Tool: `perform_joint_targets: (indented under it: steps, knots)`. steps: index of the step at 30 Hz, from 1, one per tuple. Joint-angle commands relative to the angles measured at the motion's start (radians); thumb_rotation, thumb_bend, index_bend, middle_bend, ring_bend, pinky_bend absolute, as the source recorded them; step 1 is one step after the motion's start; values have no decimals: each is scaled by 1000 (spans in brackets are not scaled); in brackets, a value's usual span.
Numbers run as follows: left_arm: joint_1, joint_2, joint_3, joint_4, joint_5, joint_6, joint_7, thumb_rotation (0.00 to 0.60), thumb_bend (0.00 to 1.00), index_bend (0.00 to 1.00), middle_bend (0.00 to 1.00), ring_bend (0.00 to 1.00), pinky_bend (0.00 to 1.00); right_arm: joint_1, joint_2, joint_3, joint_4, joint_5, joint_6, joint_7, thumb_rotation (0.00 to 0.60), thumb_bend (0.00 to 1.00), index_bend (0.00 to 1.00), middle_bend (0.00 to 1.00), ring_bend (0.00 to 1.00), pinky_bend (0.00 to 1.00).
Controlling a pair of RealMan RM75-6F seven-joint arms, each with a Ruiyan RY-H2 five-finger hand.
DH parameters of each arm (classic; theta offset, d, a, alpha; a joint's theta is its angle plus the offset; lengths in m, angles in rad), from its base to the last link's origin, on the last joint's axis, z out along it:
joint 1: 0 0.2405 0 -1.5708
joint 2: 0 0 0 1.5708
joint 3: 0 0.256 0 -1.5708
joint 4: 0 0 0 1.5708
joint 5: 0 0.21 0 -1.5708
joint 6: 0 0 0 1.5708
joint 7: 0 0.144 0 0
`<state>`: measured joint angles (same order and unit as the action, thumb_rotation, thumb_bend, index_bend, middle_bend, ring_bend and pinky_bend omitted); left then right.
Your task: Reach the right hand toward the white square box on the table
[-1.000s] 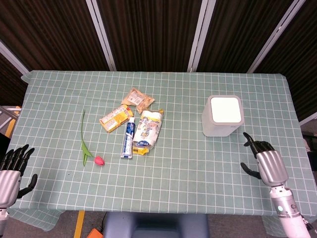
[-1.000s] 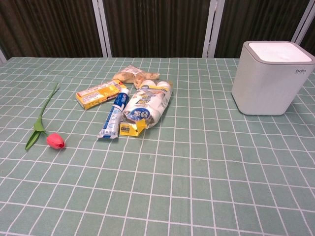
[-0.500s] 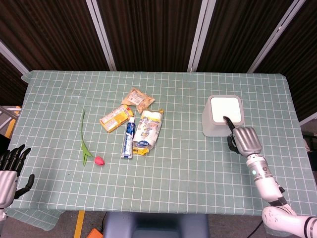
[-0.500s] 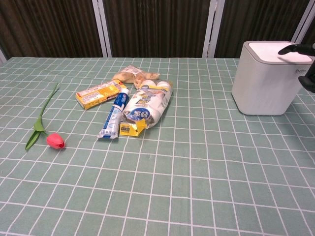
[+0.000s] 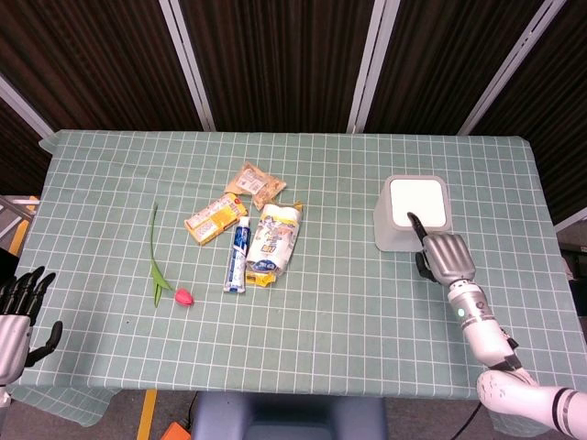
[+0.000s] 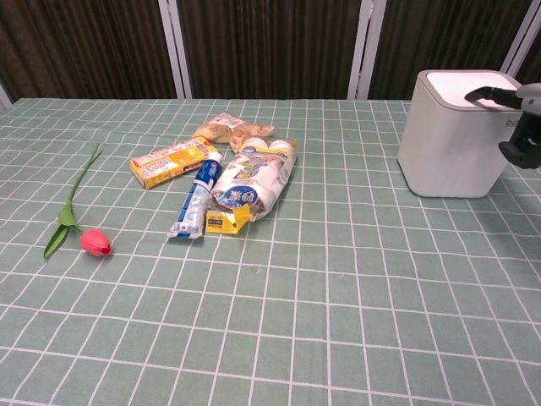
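Observation:
The white square box [image 5: 413,213] with a grey rim stands upright at the right of the table, and the chest view shows its front wall [image 6: 452,139]. My right hand [image 5: 446,258] is at the box's near right corner, back of the hand up. One dark finger reaches over the lid's edge, and in the chest view the right hand [image 6: 517,118] has a finger above the lid and the thumb by the front wall. It holds nothing. My left hand [image 5: 16,310] hovers off the table's near left corner with fingers spread, empty.
In the middle of the green checked tablecloth [image 5: 348,302] lies a cluster: a toothpaste tube [image 5: 238,255], a snack bag [image 5: 273,236], a yellow box [image 5: 214,217] and a small packet [image 5: 258,183]. A pink tulip [image 5: 183,296] with a long stem lies left.
My right hand came in from the table's near right edge up to the box, then edged left so a finger lies over the lid. The left hand shifted slightly left.

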<state>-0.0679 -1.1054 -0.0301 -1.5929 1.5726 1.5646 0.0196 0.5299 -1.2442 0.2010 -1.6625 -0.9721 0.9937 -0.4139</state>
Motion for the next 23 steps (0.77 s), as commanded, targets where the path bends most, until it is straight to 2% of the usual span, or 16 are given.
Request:
perform_joint_targets:
  steps: [1, 2, 4, 7, 9, 11, 13, 15, 18, 23]
  knots:
    - [0, 0, 0, 0, -1, -1, 1, 600, 458, 0, 0, 0, 31, -89, 2, -4, -14, -227, 210, 147, 600, 649, 0, 811, 659, 732]
    - [0, 0, 0, 0, -1, -1, 1, 600, 458, 0, 0, 0, 31, -106, 2, -11, -11, -266, 248, 169, 600, 639, 0, 723, 593, 679]
    - [0, -1, 0, -1, 0, -1, 3, 600, 459, 0, 0, 0, 30, -143, 10, -38, -6, -342, 316, 205, 600, 596, 0, 445, 389, 500]
    - [-1, -4, 1, 1, 4, 0, 6, 600, 459, 0, 0, 0, 31, -194, 34, -96, -7, -434, 379, 228, 600, 508, 0, 135, 115, 249]
    - [-1, -6, 1, 1, 7, 1, 8, 600, 459, 0, 0, 0, 30, -233, 54, -152, -3, -494, 407, 246, 600, 461, 0, 39, 30, 129]
    - [-1, -7, 2, 2, 10, 3, 9, 600, 458, 0, 0, 0, 29, -277, 67, -205, 12, -542, 437, 259, 600, 423, 0, 0, 0, 32]
    - [-1, -9, 1, 5, 11, 5, 7, 600, 458, 0, 0, 0, 27, -319, 54, -227, 56, -567, 491, 265, 600, 399, 0, 0, 0, 1]
    - [0, -9, 0, 5, 13, 9, 6, 600, 458, 0, 0, 0, 25, -359, 26, -232, 103, -547, 525, 285, 600, 374, 0, 0, 0, 0]
    - [-1, -12, 1, 10, 20, 13, 5, 600, 458, 0, 0, 0, 24, -362, 46, -231, 108, -568, 528, 322, 600, 366, 0, 0, 0, 0]
    - [-2, -15, 7, 7, 30, 11, 15, 600, 458, 0, 0, 0, 24, -373, 47, -238, 101, -582, 518, 295, 600, 365, 0, 0, 0, 0]
